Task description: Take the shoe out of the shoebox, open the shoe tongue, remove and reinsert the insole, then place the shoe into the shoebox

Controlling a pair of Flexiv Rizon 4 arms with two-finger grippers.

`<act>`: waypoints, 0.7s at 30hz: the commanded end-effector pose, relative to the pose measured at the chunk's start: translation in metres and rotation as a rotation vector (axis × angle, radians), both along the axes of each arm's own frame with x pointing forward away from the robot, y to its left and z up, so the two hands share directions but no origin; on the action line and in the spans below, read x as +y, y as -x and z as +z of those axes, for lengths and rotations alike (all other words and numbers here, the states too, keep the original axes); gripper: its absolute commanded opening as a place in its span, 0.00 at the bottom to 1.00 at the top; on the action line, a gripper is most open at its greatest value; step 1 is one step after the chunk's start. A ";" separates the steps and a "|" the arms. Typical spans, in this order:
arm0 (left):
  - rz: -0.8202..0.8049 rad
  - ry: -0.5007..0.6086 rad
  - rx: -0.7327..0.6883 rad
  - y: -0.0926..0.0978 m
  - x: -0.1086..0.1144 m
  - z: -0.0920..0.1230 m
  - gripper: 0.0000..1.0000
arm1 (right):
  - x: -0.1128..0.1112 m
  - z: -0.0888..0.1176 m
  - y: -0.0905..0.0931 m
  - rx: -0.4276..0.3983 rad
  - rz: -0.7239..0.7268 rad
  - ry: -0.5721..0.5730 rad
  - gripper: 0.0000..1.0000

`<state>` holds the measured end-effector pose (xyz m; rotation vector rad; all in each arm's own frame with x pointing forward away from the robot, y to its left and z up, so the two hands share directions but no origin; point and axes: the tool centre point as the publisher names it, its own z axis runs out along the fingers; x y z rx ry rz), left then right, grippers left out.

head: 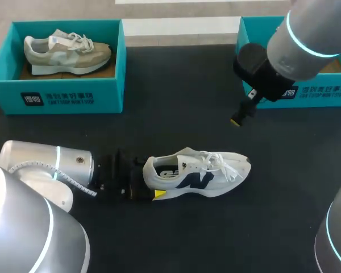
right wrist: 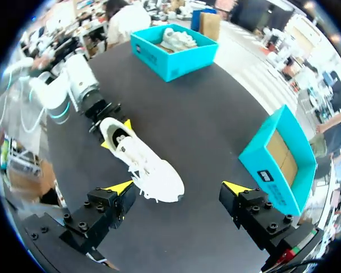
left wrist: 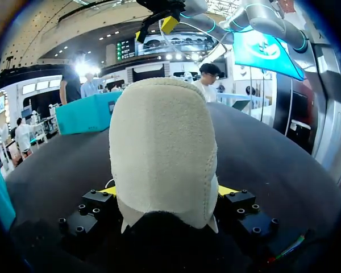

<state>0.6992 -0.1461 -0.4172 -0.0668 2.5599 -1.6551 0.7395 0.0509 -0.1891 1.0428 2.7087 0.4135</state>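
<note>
In the head view, our left gripper (head: 150,183) clamps the heel of the white shoe (head: 199,173), which lies on the desk (head: 176,114) outside the shoebox (head: 251,28). In the left wrist view, both yellow tips press that heel. In the right wrist view, our right gripper (right wrist: 178,187) hangs spread wide and empty above the shoe.
</note>
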 end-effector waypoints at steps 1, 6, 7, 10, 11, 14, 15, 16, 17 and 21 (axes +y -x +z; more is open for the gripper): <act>0.000 -0.003 0.001 0.001 0.000 -0.001 0.00 | 0.006 0.001 0.001 0.005 -0.137 0.016 1.00; 0.000 -0.003 0.001 0.001 0.000 -0.001 0.00 | 0.014 -0.001 0.008 -0.008 -0.243 -0.008 1.00; 0.000 -0.003 0.001 0.001 0.000 -0.001 0.00 | 0.019 -0.003 0.012 0.001 -0.283 0.000 1.00; 0.000 -0.003 0.001 0.001 0.000 -0.001 0.00 | 0.034 -0.013 0.022 0.030 -0.361 0.009 1.00; 0.000 -0.003 0.001 0.001 0.000 -0.001 0.00 | 0.038 -0.016 0.024 0.040 -0.370 0.009 1.00; 0.000 -0.003 0.001 0.001 0.000 -0.001 0.00 | 0.055 -0.031 0.030 0.034 -0.436 0.002 1.00; 0.000 -0.003 0.001 0.001 0.000 -0.001 0.00 | 0.059 -0.036 0.032 0.034 -0.445 -0.006 1.00; 0.000 -0.003 0.001 0.001 0.000 -0.001 0.00 | 0.063 -0.040 0.033 0.026 -0.470 -0.021 1.00; 0.000 -0.003 0.001 0.001 0.000 -0.001 0.00 | 0.067 -0.045 0.035 0.040 -0.482 -0.021 1.00; 0.000 -0.003 0.001 0.001 0.000 -0.001 0.00 | 0.083 -0.059 0.032 0.045 -0.467 -0.007 1.00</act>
